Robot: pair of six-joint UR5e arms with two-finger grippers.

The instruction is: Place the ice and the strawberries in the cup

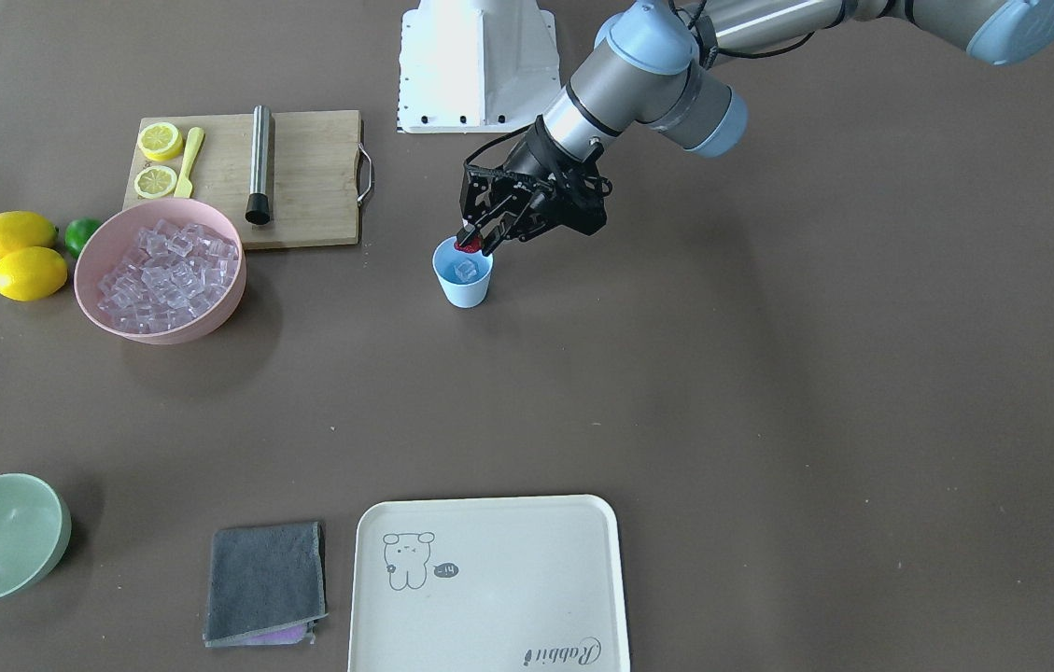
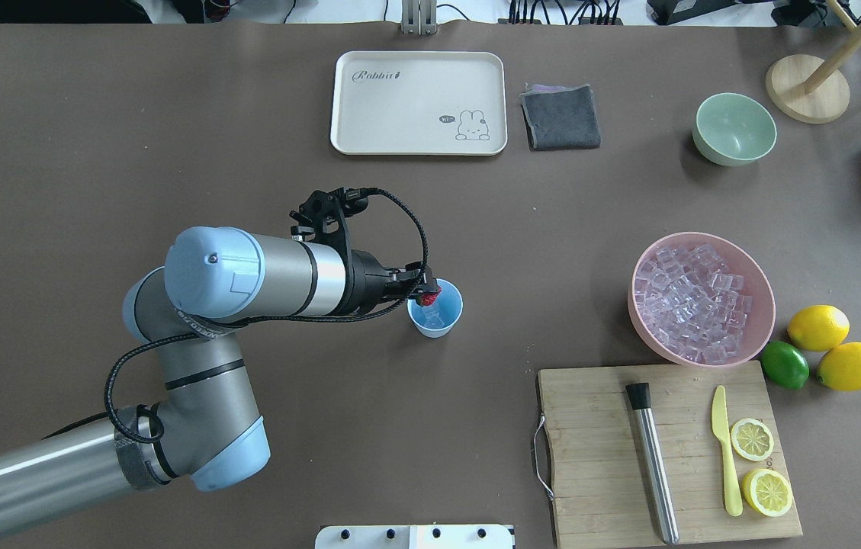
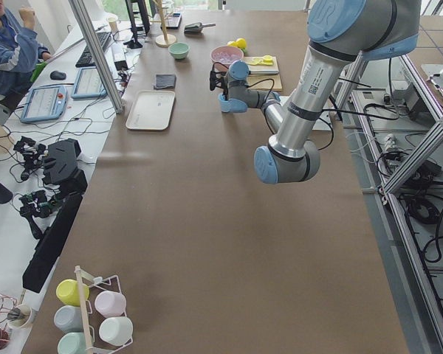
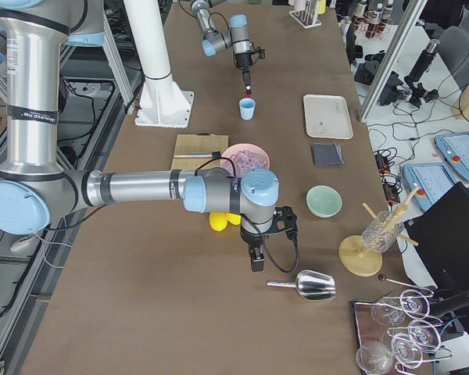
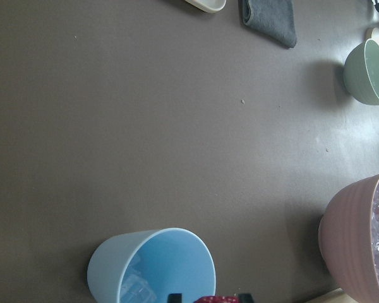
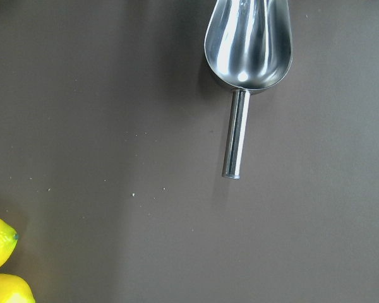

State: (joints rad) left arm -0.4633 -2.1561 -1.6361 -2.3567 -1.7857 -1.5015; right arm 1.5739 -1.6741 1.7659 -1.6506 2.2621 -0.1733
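The light-blue cup (image 1: 463, 280) stands mid-table with a clear ice cube (image 1: 465, 270) inside. My left gripper (image 1: 473, 245) is opening to let go of the small red strawberry (image 1: 465, 247) right over the cup's rim (image 2: 445, 324). In the left wrist view the cup (image 5: 114, 271) is just below and the strawberry (image 5: 215, 299) shows at the bottom edge. More ice (image 2: 693, 301) fills the pink bowl (image 2: 762, 301). My right gripper (image 4: 255, 258) shows only in the exterior right view, beside a metal scoop (image 6: 246, 44); I cannot tell whether it is open or shut.
A cutting board (image 2: 598, 450) holds a steel muddler, a yellow knife and lemon halves. Two lemons (image 2: 819, 326) and a lime (image 2: 784, 364) lie beside the pink bowl. A cream tray (image 2: 419, 103), a grey cloth (image 2: 561, 116) and a pale green bowl (image 2: 734, 128) sit along the far side.
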